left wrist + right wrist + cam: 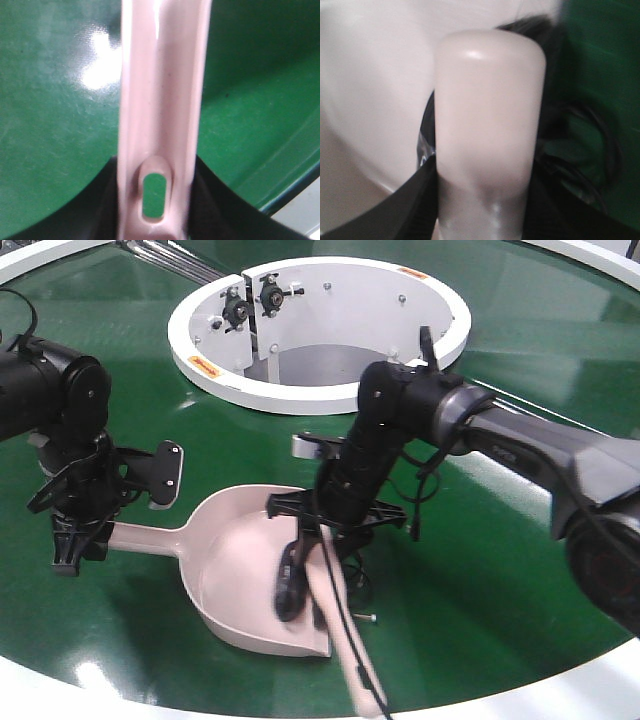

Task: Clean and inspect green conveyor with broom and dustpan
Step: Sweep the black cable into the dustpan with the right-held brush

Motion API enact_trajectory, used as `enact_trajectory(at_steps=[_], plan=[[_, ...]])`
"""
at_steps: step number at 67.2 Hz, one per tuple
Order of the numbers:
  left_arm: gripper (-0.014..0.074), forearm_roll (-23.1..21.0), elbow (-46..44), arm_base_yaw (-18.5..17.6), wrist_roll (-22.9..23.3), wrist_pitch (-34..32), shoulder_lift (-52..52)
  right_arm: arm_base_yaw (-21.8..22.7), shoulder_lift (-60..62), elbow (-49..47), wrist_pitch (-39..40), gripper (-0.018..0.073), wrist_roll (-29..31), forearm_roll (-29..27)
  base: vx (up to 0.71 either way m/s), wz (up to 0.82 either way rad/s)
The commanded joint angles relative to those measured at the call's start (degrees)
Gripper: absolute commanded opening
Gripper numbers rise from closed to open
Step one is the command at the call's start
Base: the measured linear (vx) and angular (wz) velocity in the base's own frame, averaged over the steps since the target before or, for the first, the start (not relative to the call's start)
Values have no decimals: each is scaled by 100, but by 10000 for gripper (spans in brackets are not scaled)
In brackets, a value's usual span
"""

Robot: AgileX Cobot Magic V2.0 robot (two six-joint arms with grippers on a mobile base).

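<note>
the dustpan [235,560] lies flat on the green conveyor [480,570], between the central ring [320,400] and the near white rim [560,690]. its handle runs left into the left gripper [80,535], which is clamped on it, and its mouth opens near-right. the right gripper [330,520], nearer that mouth, is closed on the broom [340,630]. the broom's long axis points toward the near rim, with its bristles turned into the pan.

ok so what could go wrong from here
The left gripper holds the dustpan only by its handle end, so a broom stroke could swivel it. A small screw-like piece lies on the green conveyor outside the pan lip and could be missed. The right arm's loose cable might snag.
</note>
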State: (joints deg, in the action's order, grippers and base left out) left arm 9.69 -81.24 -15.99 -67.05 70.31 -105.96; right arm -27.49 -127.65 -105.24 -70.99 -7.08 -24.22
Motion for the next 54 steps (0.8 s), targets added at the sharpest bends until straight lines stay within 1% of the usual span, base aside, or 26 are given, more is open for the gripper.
enact_trajectory(at_steps=[1, 11, 27, 33, 42, 47, 54], plan=[[-6, -114, -146, -52, 86, 171, 292, -106, 223, -475, -293, -2, -48, -525, 0, 0], [-6, -114, -146, -52, 86, 171, 292, -175, 156, -860, -293, -2, -68, -656, 0, 0], [-6, -114, -146, -52, 86, 171, 292, -212, 297, -1198, -293, -2, -145, -660, 0, 0], [-6, -114, -146, -52, 86, 171, 292, -212, 463, -1207, -293, -2, -145, -474, 0, 0], [-6, -114, -146, -52, 86, 171, 292, -195, 812, -1168, -293, -2, -216, 113, 0, 0], [-6, -114, -146, -52, 86, 171, 292, -136, 1063, -922, -293, -2, -250, 379, 0, 0], [-6, -114, -146, -52, 86, 171, 292, 14, 1423, -387, -293, -2, -244, 580, 0, 0]])
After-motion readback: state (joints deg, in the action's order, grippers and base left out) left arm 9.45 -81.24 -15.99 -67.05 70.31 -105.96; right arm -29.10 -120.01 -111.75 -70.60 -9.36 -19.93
